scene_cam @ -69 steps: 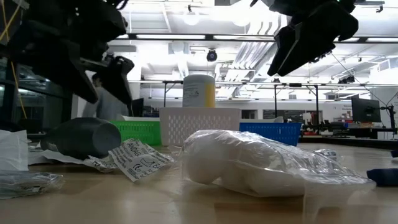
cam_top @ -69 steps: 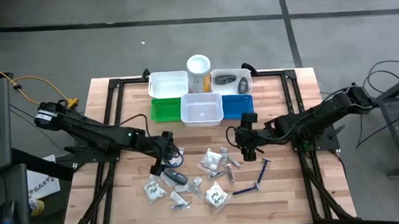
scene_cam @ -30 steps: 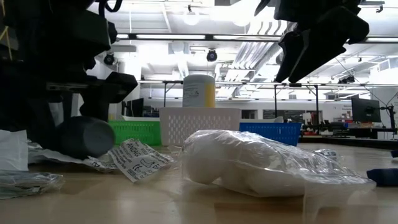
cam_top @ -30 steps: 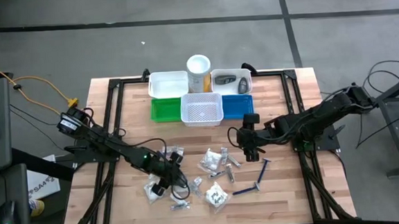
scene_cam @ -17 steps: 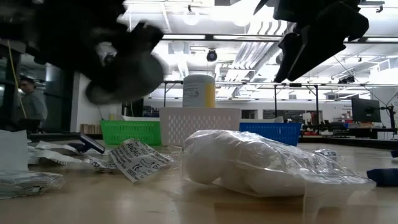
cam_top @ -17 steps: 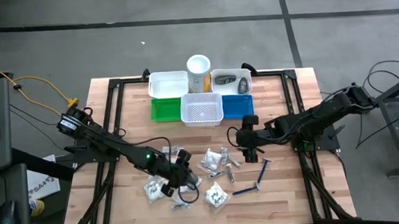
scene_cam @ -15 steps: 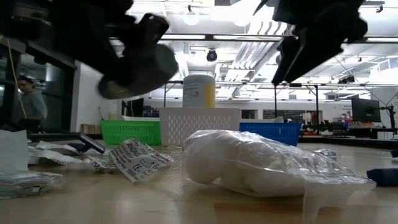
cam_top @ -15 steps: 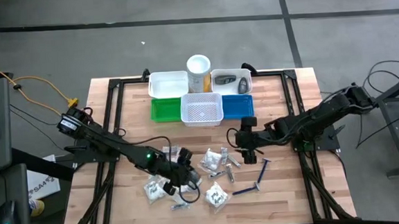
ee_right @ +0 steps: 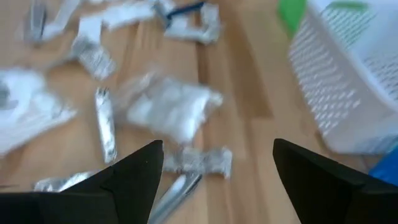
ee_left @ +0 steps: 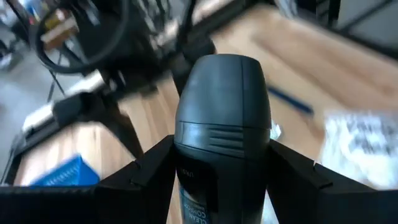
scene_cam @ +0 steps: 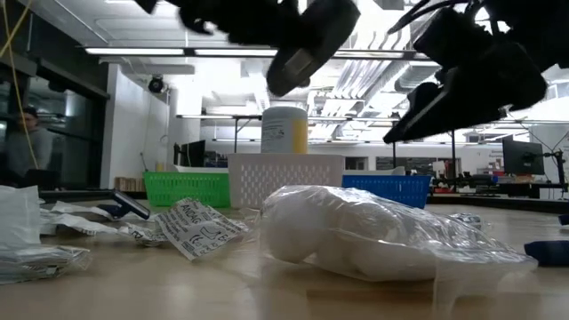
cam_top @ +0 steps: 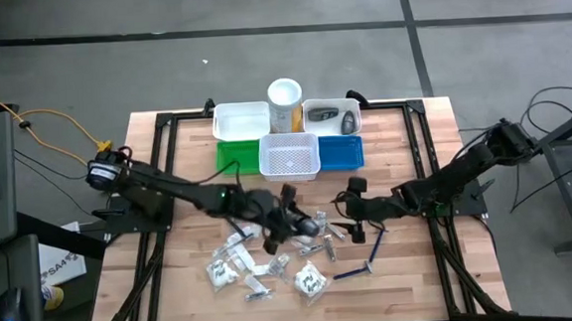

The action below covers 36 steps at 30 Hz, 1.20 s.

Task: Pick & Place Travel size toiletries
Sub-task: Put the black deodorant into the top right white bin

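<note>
Behind the scattered packets (cam_top: 308,279) stand bins (cam_top: 289,157) and a cylinder (cam_top: 285,104).

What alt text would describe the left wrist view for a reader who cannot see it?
The left gripper holds a dark grey deodorant stick upright between its fingers. Behind it lie the wooden table and a blue bin.

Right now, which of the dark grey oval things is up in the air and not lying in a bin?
The dark grey oval piece clamped between the left gripper's fingers. It hangs above the table, while the other two dark grey pieces lie in the white bin at the back.
</note>
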{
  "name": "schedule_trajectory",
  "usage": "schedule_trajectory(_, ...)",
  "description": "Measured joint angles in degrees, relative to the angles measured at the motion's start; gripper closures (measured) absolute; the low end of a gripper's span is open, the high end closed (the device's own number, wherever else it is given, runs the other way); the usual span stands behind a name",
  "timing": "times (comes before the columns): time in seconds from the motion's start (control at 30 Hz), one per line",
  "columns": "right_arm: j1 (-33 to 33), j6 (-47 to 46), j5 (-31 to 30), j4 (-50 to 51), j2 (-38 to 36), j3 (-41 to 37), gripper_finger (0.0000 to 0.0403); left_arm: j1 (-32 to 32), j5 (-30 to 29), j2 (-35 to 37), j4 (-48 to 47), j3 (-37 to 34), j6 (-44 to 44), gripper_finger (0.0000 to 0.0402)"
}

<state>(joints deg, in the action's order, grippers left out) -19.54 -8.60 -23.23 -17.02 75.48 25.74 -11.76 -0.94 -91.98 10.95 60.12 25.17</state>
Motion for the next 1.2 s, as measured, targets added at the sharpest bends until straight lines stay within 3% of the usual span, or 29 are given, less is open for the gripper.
schedule_trajectory(0.3, 0.5, 11.6, -4.0, -19.3, 0.0, -0.5, 0.0106, 4.8, 10.1, 0.0, 19.4, 0.1, -0.1, 0.0204)
schedule_trajectory(0.6, 0.9, 22.2, -3.6, -36.7, 0.0, -0.4, 0.0106, 5.4, 10.9, 0.0, 26.6, 0.1, 0.0, 0.0204)
schedule_trajectory(0.97, 4.6, 24.8, 7.8, -45.0, 0.0, -0.4, 0.0106, 5.4, 10.8, 0.0, 31.8, 0.1, 0.1, 0.0204)
schedule_trajectory(1.2, 6.3, 25.1, 13.5, -45.4, 5.3, 4.3, 0.0106, 5.4, 10.8, 0.0, 32.3, 0.1, 0.1, 0.0204)
